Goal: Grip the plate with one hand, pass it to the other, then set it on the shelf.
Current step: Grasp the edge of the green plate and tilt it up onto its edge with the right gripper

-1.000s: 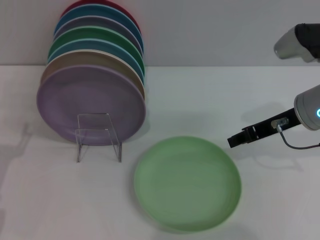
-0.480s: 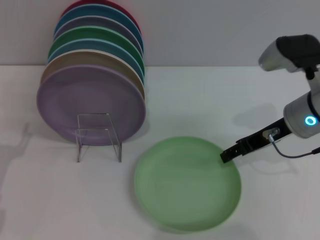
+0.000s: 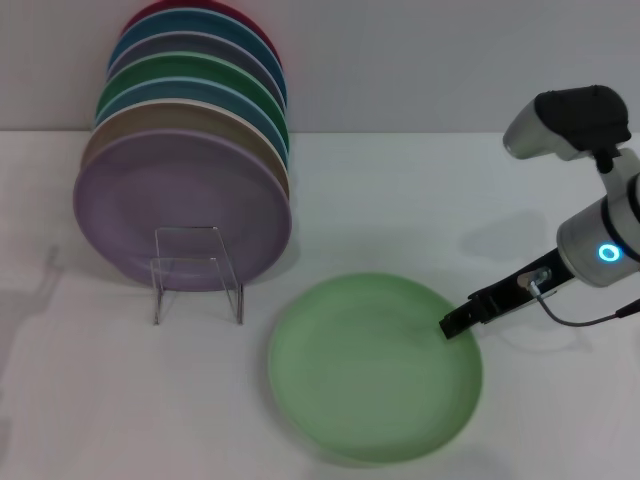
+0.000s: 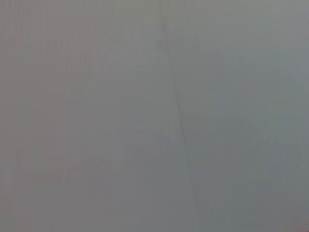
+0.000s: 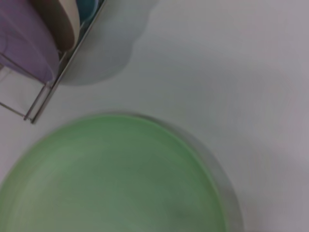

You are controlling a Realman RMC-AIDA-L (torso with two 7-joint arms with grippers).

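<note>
Right gripper: black fingers at right rim of plate; open or shut, can't tell.
Plate: round pale mint-green matte plate flat on white table, just right-front of shelf.
Shelf: metal wire rack holding upright stack, lilac plate foremost.
Right wrist view: plate rim, rack edge; own fingers not shown.
Left wrist view: blank grey; left gripper not visible.
</note>
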